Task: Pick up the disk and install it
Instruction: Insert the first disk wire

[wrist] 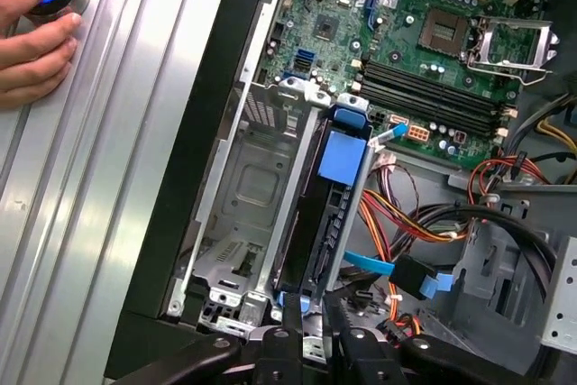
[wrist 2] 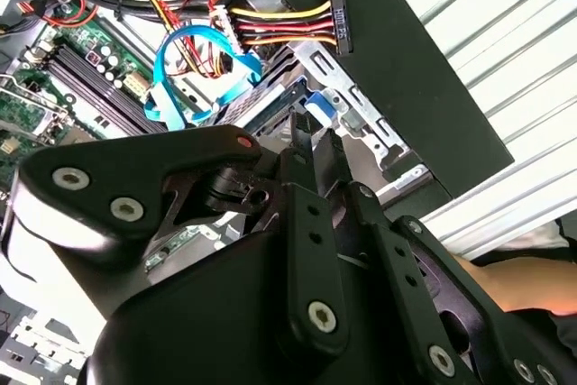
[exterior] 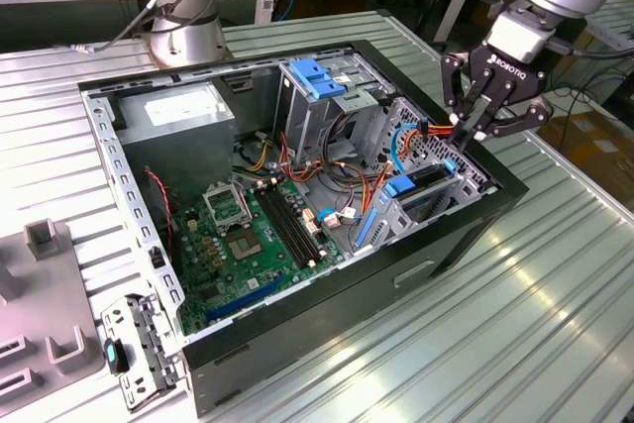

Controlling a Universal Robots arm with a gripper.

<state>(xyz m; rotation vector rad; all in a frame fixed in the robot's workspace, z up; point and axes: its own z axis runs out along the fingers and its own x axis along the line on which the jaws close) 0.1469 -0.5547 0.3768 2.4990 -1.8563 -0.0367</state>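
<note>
The disk (wrist: 326, 223) stands on edge in a slot of the grey drive cage (wrist: 252, 196) at the open computer case's front corner, its dark side and blue rail (wrist: 346, 153) facing up. In the exterior view the disk (exterior: 428, 178) lies low in that cage at the view's right. My gripper (exterior: 474, 134) hangs just over the disk's outer end, fingers slightly open with nothing between them. In both wrist views the black fingertips (wrist: 294, 311) (wrist 2: 303, 143) sit right at the blue end of the rail (wrist 2: 318, 108); whether they touch it is unclear.
Orange, red and blue cables (wrist: 406, 223) run beside the cage. The motherboard (exterior: 248, 235), a grey power-supply box (exterior: 178, 111) and a second cage with a blue latch (exterior: 319, 76) fill the case. A person's hand (wrist: 41, 15) rests on the ribbed metal table (exterior: 515, 324).
</note>
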